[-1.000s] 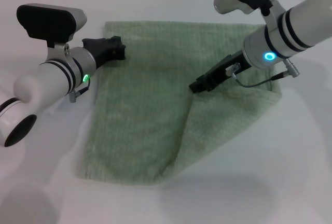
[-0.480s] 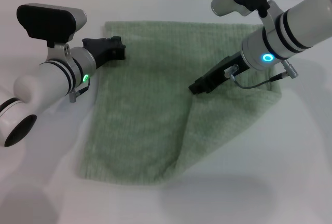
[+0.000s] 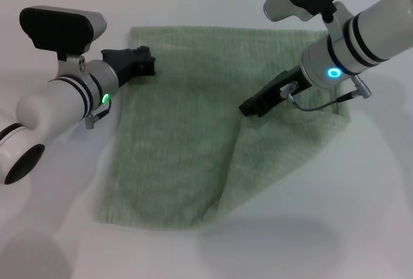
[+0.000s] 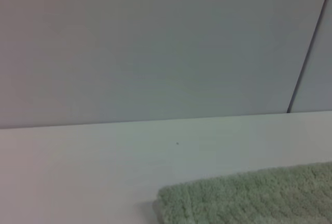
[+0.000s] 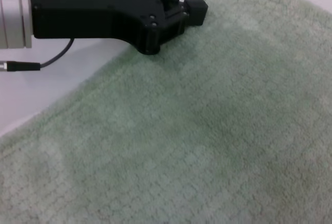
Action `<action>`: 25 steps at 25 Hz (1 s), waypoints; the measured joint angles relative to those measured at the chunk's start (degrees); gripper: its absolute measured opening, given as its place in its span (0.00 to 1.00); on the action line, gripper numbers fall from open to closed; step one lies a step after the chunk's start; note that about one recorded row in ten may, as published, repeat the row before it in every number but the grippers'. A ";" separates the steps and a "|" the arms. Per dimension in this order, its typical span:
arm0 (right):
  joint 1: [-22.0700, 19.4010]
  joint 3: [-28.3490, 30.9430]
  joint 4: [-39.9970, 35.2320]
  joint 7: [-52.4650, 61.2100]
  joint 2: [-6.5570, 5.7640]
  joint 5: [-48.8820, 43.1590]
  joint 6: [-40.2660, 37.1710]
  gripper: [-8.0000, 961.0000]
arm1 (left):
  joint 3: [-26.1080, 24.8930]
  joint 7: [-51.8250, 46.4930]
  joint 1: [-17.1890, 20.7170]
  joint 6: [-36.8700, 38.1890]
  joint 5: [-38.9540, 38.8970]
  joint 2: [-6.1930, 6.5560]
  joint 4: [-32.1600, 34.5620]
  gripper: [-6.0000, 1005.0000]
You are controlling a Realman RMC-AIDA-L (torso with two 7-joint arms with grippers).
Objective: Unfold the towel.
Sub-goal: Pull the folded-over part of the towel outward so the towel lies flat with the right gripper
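White table [image 3: 361, 214], grey wall behind: the towel [image 3: 193, 130] is laid near flat, a right flap seemingly still doubled; left gripper [image 3: 147, 61], closed and empty, at its left edge; right gripper [image 3: 253, 106], nearly closed, above the fold; a grasp of that flap is judged next.

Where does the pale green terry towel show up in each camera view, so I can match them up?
Head view: the pale sage-green terry towel lies mid-table between both arms, its right part creased.
Left wrist view: only its far left corner shows low in the picture, on the white table.
Right wrist view: it fills most of the picture.
Shared landmark: that corner by the black left gripper, seen again in the right wrist view.
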 joint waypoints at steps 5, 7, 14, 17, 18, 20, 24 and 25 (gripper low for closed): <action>-0.33 0.00 -0.46 -0.28 0.00 -0.08 -0.26 0.07 | 0.00 0.09 0.67 0.00 0.00 0.04 -0.76 0.00; -0.41 0.00 -0.56 -0.35 0.00 -0.08 -0.29 0.05 | 0.00 0.17 0.85 0.00 0.00 0.11 -0.93 0.00; -5.16 -0.48 -10.02 -0.52 0.20 -0.16 -4.56 0.04 | -0.05 0.23 1.11 -0.05 0.00 0.20 -1.36 0.00; -8.02 -0.40 -15.59 -0.54 0.21 0.01 -8.38 0.04 | -0.09 0.27 1.16 -0.10 0.00 0.26 -1.48 0.00; -8.89 -0.27 -17.52 -0.55 0.17 0.05 -9.67 0.04 | -0.09 0.27 1.16 -0.12 0.00 0.26 -1.49 0.00; -11.88 0.25 -24.73 -0.56 0.09 0.13 -15.24 0.04 | -0.09 0.28 1.16 -0.17 0.00 0.27 -1.49 0.00; -14.05 1.71 -30.71 -0.54 0.07 0.16 -21.30 0.03 | -0.15 0.29 1.15 -0.21 0.00 0.27 -1.50 0.00; -14.83 3.10 -33.65 -0.40 0.07 0.18 -25.03 0.04 | -0.16 0.29 1.14 -0.23 0.00 0.27 -1.50 0.00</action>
